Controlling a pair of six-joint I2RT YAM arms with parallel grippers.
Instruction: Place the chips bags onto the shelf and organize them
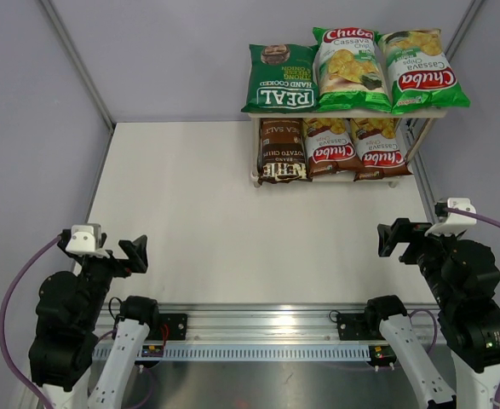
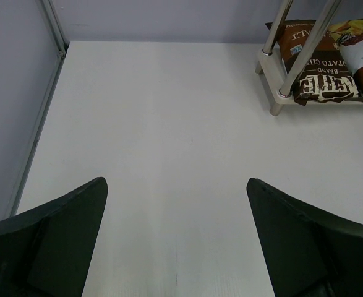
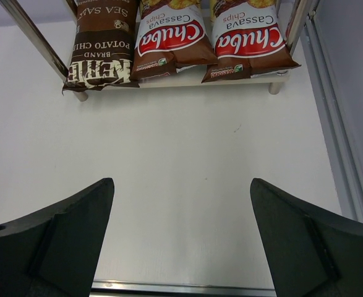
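Bags (image 1: 349, 64) all lie on the shelf (image 1: 419, 139) at the upper right, three per tier, so the task looks done, and the sensible course is parking the left end effector (image 2: 175, 182) and right end effector (image 3: 182, 182), both wide open and empty, near the bottom edge.

We see glossy, crinkly plastic-film chips bags (image 1: 348, 58) in green and brown on a pale beige, matt wood-look shelf (image 3: 181, 78) with polished silver metal legs (image 3: 33, 37), above a smooth, matt white table (image 1: 198, 213).
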